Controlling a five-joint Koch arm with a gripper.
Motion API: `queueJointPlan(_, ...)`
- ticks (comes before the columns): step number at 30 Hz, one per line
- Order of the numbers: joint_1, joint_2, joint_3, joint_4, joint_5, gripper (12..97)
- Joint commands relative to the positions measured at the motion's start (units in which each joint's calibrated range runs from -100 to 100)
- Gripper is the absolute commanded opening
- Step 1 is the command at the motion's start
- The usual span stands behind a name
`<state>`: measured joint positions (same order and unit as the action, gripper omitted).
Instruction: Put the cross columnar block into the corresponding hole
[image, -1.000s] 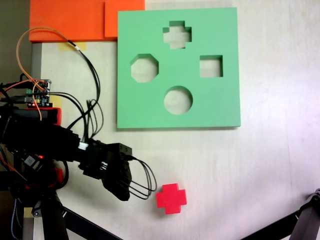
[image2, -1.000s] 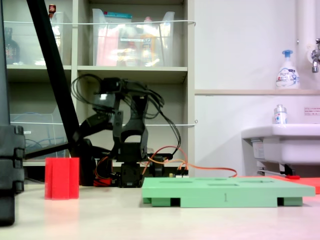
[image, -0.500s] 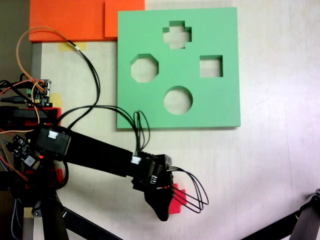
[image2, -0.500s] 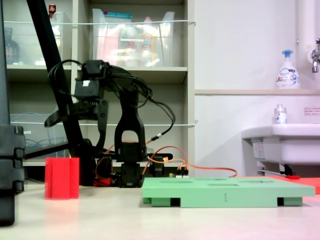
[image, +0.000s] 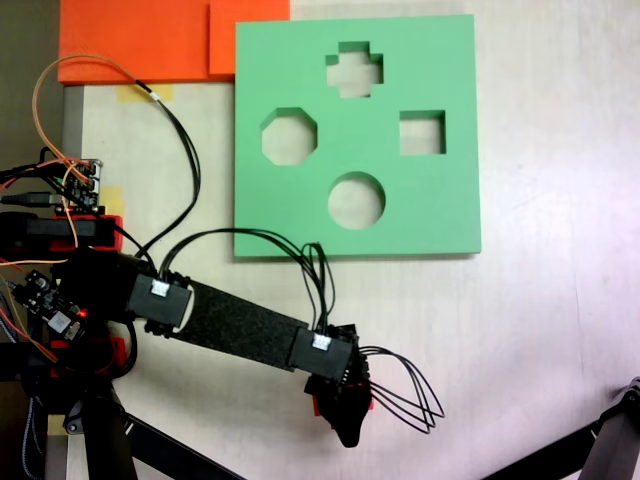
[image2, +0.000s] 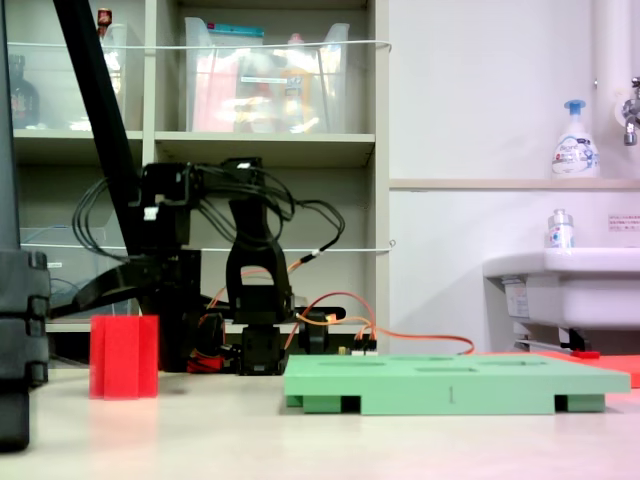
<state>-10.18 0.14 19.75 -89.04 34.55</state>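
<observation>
The gripper (image: 345, 425) hangs directly over the red block (image2: 124, 357), which stands on the table just under it, not lifted; the jaws are apart. The grasp, the carry and the insertion are all left, I think, because the cross hole (image: 354, 70) in the green board (image: 440, 200) is empty, far beyond the gripper.

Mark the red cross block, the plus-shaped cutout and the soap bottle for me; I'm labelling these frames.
red cross block (image2: 124, 357): a fixed view, front face.
plus-shaped cutout (image: 341, 62): a fixed view, left inner edge.
soap bottle (image2: 574, 150): a fixed view, its label.

I can't read any text here — the soap bottle's (image2: 575, 140) label and the wall sign (image2: 623, 225) are too blurred.
</observation>
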Motion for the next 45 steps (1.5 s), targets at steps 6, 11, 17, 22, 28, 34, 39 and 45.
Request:
queueJointPlan(6, -0.34, 3.63, 3.58, -2.49, -0.63, 87.4)
queueJointPlan(11, -0.63, 4.33, 1.99, -3.84, -0.63, 68.1)
queueJointPlan(17, -1.07, 4.19, 0.49, -5.76, -0.63, 45.2)
queueJointPlan(22, -1.07, 4.19, -1.2, -7.11, -0.63, 41.6)
queueJointPlan(28, -0.98, 3.49, -2.1, -9.62, -0.59, 38.4)
queueJointPlan(34, -0.93, -2.37, -2.0, -10.96, 0.24, 38.4)
queueJointPlan(39, 0.29, -13.82, -1.8, -10.96, 2.34, 38.4)
queueJointPlan(45, 4.88, -28.21, -1.6, -10.96, 8.16, 38.4)
